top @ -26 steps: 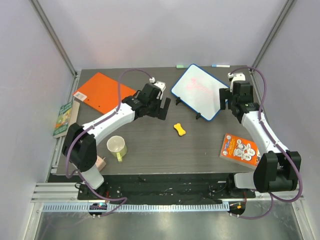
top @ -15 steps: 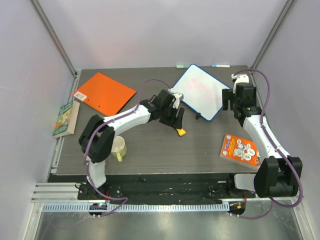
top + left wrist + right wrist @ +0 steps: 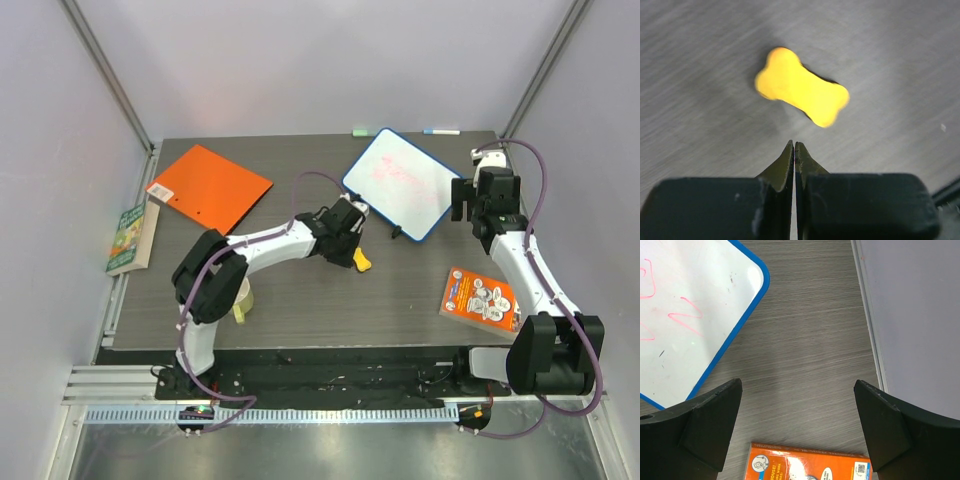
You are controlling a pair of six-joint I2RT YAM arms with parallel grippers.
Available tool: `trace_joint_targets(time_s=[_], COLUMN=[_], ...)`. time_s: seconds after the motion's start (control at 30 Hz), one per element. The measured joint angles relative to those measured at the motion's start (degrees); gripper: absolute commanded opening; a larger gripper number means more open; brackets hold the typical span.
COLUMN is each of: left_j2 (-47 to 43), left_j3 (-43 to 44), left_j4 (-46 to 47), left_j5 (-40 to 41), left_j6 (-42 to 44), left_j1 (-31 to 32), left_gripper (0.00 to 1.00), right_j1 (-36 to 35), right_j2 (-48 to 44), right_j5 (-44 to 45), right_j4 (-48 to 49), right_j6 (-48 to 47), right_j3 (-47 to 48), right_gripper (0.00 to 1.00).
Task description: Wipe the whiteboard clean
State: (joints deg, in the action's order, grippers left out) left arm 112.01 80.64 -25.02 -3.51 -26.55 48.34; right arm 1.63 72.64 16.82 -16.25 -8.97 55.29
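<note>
Left gripper (image 3: 794, 145) is sitting with its tips pressed together and nothing between them. The yellow bone-shaped piece (image 3: 801, 94) is lying flat on the table (image 3: 300, 290) just past the tips, apart from them and not held. In the top view that piece (image 3: 362, 260) is showing just beside the claw on its near-right side. Outward from there, the whiteboard (image 3: 400, 184) is lying flat, farther from the bases and to the right of the left claw. It is turned diagonally, its long axis running from far-left to near-right, with pink marks showing on its face, so nothing is looking wiped yet. Right gripper (image 3: 797, 415) is hanging with its fingers (image 3: 705, 425) spread wide and holding nothing, the board's blue-rimmed corner (image 3: 690, 315) just off its left finger and an orange booklet (image 3: 810, 462) below. The right arm is looking the nearer one to the board, just beside its right edge. The left arm, though, is the one at the bone piece, probably the wiper. Judgement: the left claw needs to reopen around that piece, then carry it up-right onto the board.
</note>
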Motion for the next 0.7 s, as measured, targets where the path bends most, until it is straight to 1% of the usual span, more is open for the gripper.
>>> trace_joint_targets(time_s=[0.1, 0.17, 0.27, 0.37, 0.53, 0.6, 0.63, 0.67, 0.7], left_j2=[2.8, 5.7, 10.5, 15.1, 18.4, 18.0, 17.6, 16.8, 15.6], left_j3=[2.6, 5.0, 10.7, 18.4, 24.2, 24.4, 24.2, 23.3, 21.7], left_j4=[-1.2, -1.6, -3.8, -5.6, -7.3, -7.9, -8.1, -7.9, -7.9], left_j5=[4.4, 6.0, 8.0, 10.5, 13.3, 15.6, 16.8, 18.0, 19.2], left_j6=[-0.6, -1.3, -1.8, -2.0, -1.5, -1.3, -1.0, -0.5, -0.2], left_j1=[-0.1, -0.1, -0.1, -0.1, -0.1, -0.1, -0.1, -0.1, -0.1], left_gripper=[0.00, 0.00, 0.00, 0.00, 0.00, 0.32, 0.50, 0.77, 0.86], right_j1=[0.0, 0.1, 0.1, 0.3, 0.4, 0.4, 0.4, 0.4, 0.5], right_j2=[0.0, 0.0, 0.0, 0.0, 0.0, 0.0, 0.0, 0.0, 0.0], right_j5=[0.0, 0.0, 0.0, 0.0, 0.1, 0.1, 0.1, 0.1, 0.1], right_j4=[0.0, 0.0, 0.0, 0.1, 0.5, 0.5, 0.6, 0.7, 0.8], right_j6=[0.0, 0.0, 0.0, 0.0, 0.0, 0.0, 0.0, 0.0, 0.0], right_j3=[0.0, 0.0, 0.0, 0.0, 0.0, 0.0, 0.0, 0.0, 0.0], right_gripper=[0.99, 0.99, 0.98, 0.98, 0.98, 0.98, 0.98, 0.98, 0.98])
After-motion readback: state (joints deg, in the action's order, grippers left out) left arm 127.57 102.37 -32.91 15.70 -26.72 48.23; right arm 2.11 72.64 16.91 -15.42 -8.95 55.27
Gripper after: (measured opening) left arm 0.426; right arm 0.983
